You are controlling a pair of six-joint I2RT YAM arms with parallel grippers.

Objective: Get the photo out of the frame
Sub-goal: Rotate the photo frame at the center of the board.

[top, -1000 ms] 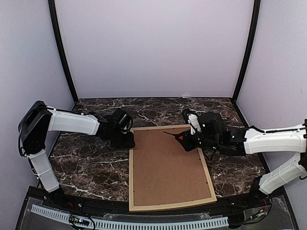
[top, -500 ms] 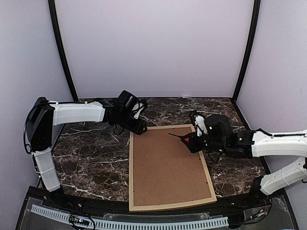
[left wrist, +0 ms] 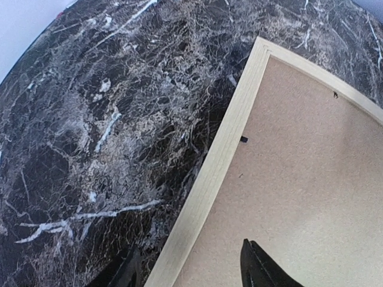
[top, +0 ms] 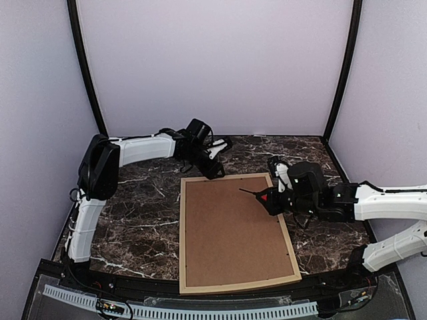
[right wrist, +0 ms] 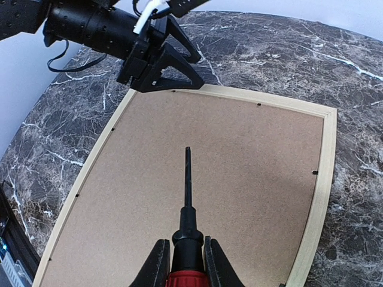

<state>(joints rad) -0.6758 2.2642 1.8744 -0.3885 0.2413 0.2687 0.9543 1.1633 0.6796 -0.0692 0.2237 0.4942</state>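
frame (top: 181, 233) lies face down on the table (top: 127, 227), backing board (top: 230, 233) up, near edge at the table's lip. left gripper (top: 215, 172), jaws apart, straddles the far-left rail. right gripper (right wrist: 187, 266) clamps what looks like a screwdriver (right wrist: 187, 197) above the board.

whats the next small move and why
Probably close the left gripper on the light wooden frame's far rail and turn the frame, the right gripper holding the red-handled black pointed tool nearly still: the brown backing board is still in, and the tip aims mid-board.
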